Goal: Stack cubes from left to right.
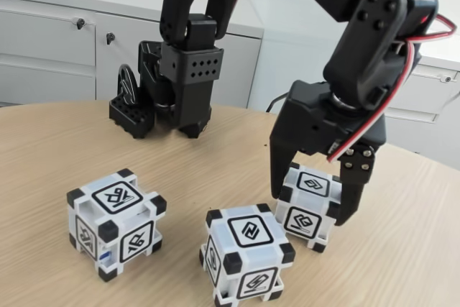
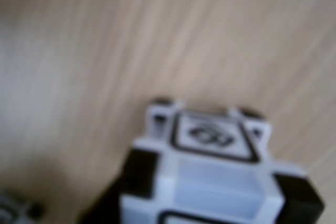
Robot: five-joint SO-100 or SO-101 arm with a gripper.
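A: Nearest the lens in the fixed view is the middle cube (image 1: 246,254), a pale translucent plastic block with black corner pieces and a black-framed glyph on each face; its bottom edge is cut off by the frame.

B: How many like it?

A: Three, all alike, all sitting singly on the pale wood-grain bench (image 1: 50,149), none stacked. Taking the middle cube as the landmark: the left cube (image 1: 115,223) sits apart to its left, and the right cube (image 1: 310,206) sits just behind and to its right.

B: And the black two-finger gripper (image 1: 315,210)?

A: Down over the right cube, jaws spread to the cube's width with one finger on each side. Whether the fingers press on it or only stand beside it, I cannot tell.

B: What's hard to read?

A: The wrist view is blurred: one cube (image 2: 215,182) shows close up, cut off at the bottom, its glyph unreadable. In the fixed view, a second black arm base (image 1: 176,77) stands well behind the middle cube, its top cut off, with white cabinets (image 1: 50,48) beyond.
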